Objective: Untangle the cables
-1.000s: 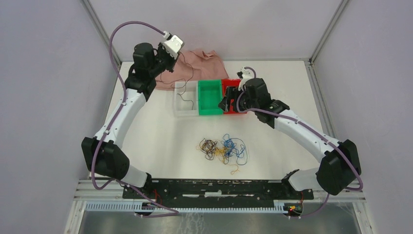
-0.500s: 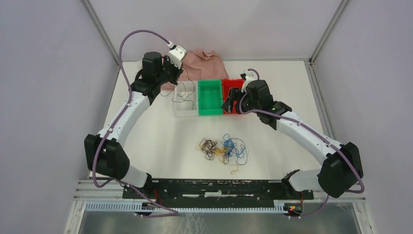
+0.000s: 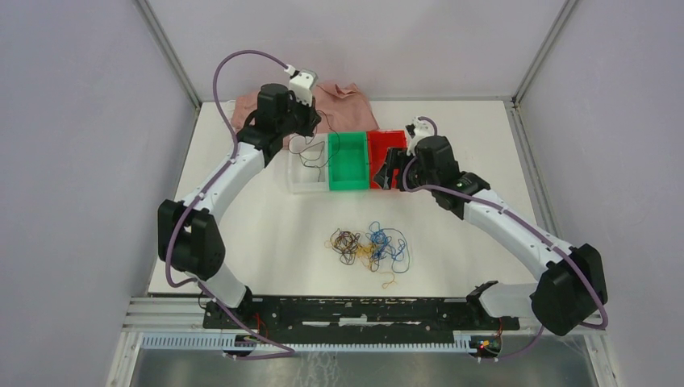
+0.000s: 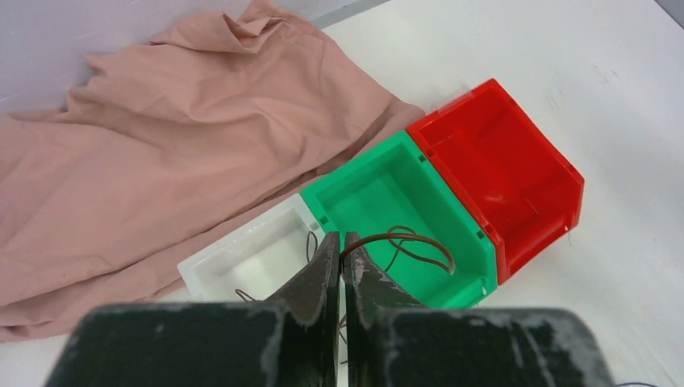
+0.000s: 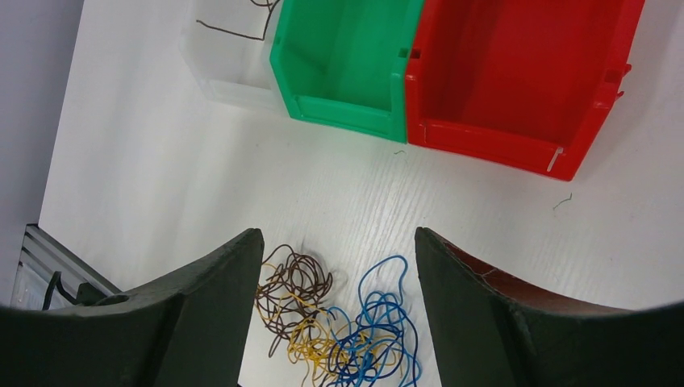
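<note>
A tangle of cables [image 3: 369,246] in brown, yellow and blue lies on the white table near the front middle; a short yellow piece [image 3: 389,282] lies just in front of it. My left gripper [image 4: 339,238] is shut on a thin brown cable [image 4: 419,246], which loops out over the green bin and dangles over the white bin [image 3: 302,184]. In the top view the left gripper [image 3: 302,133] hangs above the white bin's far end. My right gripper [image 5: 339,234] is open and holds nothing. It hovers by the red bin [image 3: 377,141], with the tangle [image 5: 339,322] visible far below between its fingers.
Three bins stand in a row: white [image 4: 250,242], green [image 4: 360,165] and red [image 4: 500,161]. A brown strand [image 5: 234,34] lies in the white bin. A pink cloth [image 4: 161,121] is bunched behind the bins at the back wall.
My left arm has swung right from over the pink cloth to above the white bin, carrying the brown cable. My right arm has drifted slightly right and toward the front.
</note>
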`<state>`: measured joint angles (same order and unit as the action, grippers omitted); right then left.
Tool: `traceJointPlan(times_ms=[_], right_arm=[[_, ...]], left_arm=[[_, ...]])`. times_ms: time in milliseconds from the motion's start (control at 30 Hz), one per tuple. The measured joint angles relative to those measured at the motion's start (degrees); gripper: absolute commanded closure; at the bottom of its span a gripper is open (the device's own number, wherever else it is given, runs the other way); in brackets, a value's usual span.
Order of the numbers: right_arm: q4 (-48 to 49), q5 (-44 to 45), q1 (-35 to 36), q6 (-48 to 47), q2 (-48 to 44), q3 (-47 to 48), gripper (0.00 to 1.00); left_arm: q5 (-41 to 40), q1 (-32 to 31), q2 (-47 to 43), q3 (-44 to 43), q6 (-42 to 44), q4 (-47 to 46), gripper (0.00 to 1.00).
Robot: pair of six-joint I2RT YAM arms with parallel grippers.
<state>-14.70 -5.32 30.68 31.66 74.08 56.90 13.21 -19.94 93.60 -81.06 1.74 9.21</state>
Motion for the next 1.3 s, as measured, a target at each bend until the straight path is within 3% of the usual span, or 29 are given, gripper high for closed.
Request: traceJointPlan(times_ms=[267, 500, 833, 1300], right_arm=[[0.0, 0.0, -0.4, 0.0, -0.7, -1.5, 0.26], [0.0, 0.0, -0.5, 0.0, -0.9, -1.7, 0.28], [-0.7, 0.0, -1.2, -0.2, -3.4, -1.9, 0.29], [-3.2, 1.4, -2.2, -0.6, -7.8, -3.8, 0.29]], left_arm=[[-6.5, 3.1, 0.0, 0.3, -0.5, -3.9, 0.97], [-6.7, 6.9, 0.0, 4.5, -3.0, -6.1, 0.97], [-8.3, 1.8, 0.9, 6.9, -3.3, -7.9, 0.97], [-6.6, -1.1, 9.1, 4.9, -13.0, -8.7, 0.97]])
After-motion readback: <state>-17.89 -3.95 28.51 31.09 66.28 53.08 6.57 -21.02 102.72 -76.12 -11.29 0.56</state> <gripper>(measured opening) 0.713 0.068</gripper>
